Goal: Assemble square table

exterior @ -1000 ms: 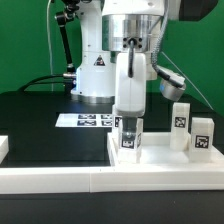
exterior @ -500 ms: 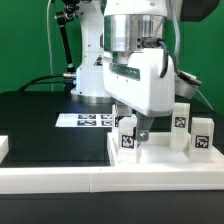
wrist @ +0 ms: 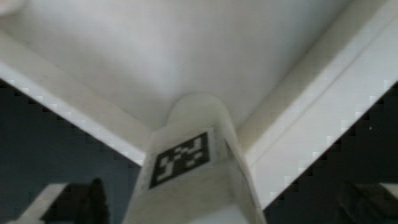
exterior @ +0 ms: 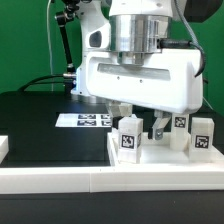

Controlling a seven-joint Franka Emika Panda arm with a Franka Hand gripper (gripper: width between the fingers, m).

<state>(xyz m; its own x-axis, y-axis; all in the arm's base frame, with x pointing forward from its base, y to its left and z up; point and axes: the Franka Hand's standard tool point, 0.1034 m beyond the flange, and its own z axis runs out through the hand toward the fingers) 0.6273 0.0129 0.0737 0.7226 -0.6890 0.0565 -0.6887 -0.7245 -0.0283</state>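
Black counter (exterior: 40, 125) with assembly parts.
On it lie the marker board (exterior: 85, 120), the white tray-like top (exterior: 165, 160) carrying upright tagged legs (exterior: 128, 138), and a long white rail (exterior: 60, 180) edging its front.

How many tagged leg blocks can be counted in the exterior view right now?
3: one leg nearest the camera below the gripper, one behind the gripper body, one farthest toward the exterior view's right. A fourth may be hidden.

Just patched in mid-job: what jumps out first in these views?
The gripper, jaws open, hangs low over the square table top at the exterior view's right, its wide white body across the upper middle of the frame. Upright tagged legs stand on the top beneath it. In the wrist view, one leg rises between the fingers, ungripped.
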